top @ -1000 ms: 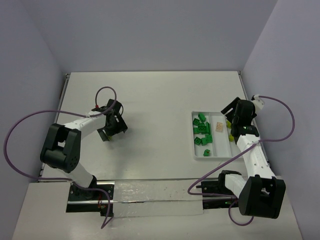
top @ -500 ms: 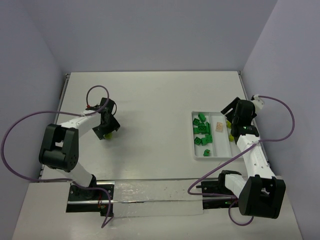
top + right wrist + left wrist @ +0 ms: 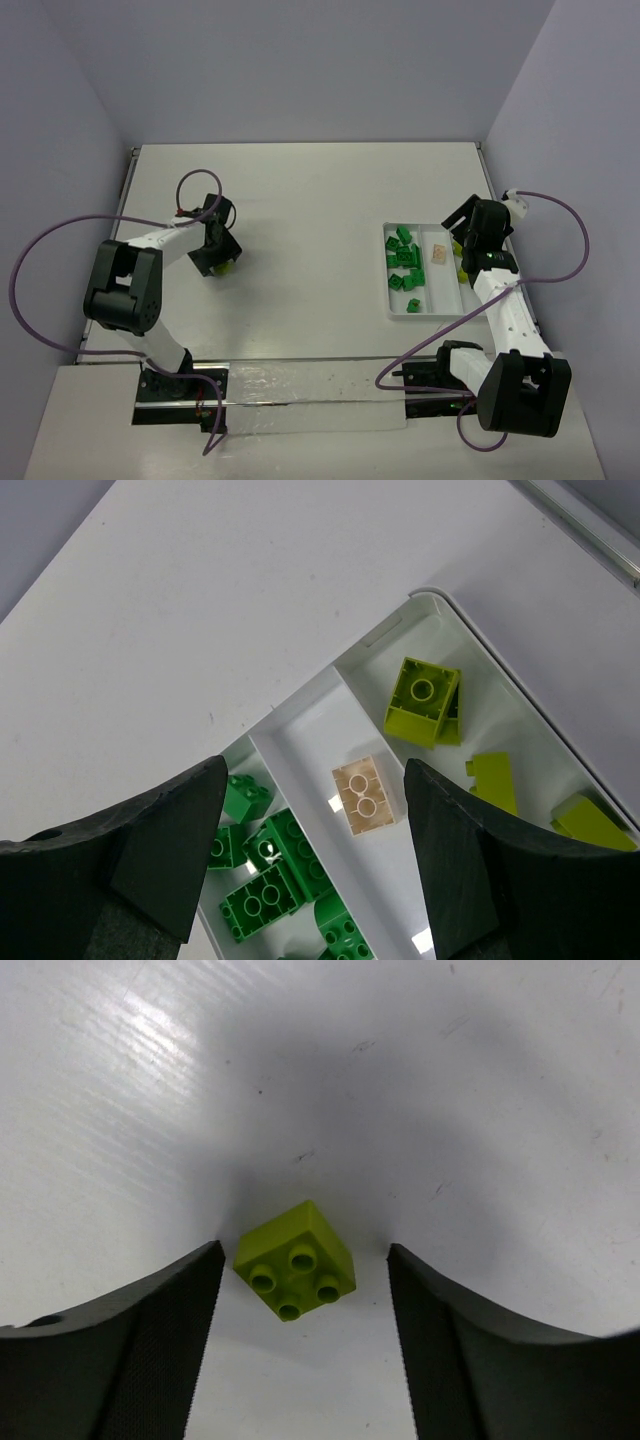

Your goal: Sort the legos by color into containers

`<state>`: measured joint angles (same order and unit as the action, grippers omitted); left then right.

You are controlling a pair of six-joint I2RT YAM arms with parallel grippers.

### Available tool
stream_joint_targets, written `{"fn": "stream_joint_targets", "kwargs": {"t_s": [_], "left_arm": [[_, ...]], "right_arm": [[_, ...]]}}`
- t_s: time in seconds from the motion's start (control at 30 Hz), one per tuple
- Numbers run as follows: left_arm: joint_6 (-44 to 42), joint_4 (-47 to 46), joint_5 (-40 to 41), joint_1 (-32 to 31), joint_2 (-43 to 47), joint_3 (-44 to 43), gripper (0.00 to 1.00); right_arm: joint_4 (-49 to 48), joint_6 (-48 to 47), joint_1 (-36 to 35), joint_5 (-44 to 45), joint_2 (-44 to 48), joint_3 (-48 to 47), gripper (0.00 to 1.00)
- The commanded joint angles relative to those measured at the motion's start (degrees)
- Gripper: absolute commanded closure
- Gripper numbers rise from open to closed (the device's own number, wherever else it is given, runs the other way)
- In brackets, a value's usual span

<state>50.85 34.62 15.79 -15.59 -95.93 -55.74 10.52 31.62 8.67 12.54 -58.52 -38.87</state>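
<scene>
A yellow-green lego (image 3: 296, 1273) lies studs-up on the table between the open fingers of my left gripper (image 3: 303, 1260), not touching either. It also shows in the top view (image 3: 227, 268), beside the left gripper (image 3: 214, 257). My right gripper (image 3: 315, 770) is open and empty above the white tray (image 3: 441, 601). The tray (image 3: 441, 292) holds several dark green legos (image 3: 265, 865) in its left compartment, one pale peach lego (image 3: 365, 795) in the middle and yellow-green legos (image 3: 424, 698) in the right. The right gripper (image 3: 466, 236) hovers at the tray's far right corner.
The table is walled in on the left, back and right. A clear strip (image 3: 300, 385) lies between the two arm bases at the near edge. Purple cables (image 3: 40, 260) loop from both arms.
My left gripper has shifted a little to the left and turned, and the yellow-green lego now shows beside its fingers. The right arm has not moved.
</scene>
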Motion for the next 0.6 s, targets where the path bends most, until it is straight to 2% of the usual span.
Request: {"fn": "stream_joint_targets", "kwargs": {"t_s": [0.0,0.1,0.23,0.4,0.57], "left_arm": [[0.04,-2.7,-0.33,0.21,-1.79,-2.7,0.2],[-0.38,-3.06,-0.37,0.21,-2.37,-3.72,0.21],[-0.33,-2.71,-1.21,0.18,-1.84,-4.26,0.31],[0.04,-4.4,-3.37,0.13,1.3,-2.6,0.17],[-0.47,-4.39,-4.8,0.04,1.54,-2.54,0.17]], "right_arm": [[-0.06,-0.76,-0.14,-0.58,0.87,-1.56,0.21],[0.18,-0.88,-0.14,-0.52,1.04,-1.56,0.21],[0.55,-1.24,-0.14,0.29,1.35,-1.65,0.21],[0.47,-1.11,-0.14,-0.13,1.48,-1.48,0.21],[0.9,-1.22,-0.14,0.38,1.74,-1.56,0.21]]}}
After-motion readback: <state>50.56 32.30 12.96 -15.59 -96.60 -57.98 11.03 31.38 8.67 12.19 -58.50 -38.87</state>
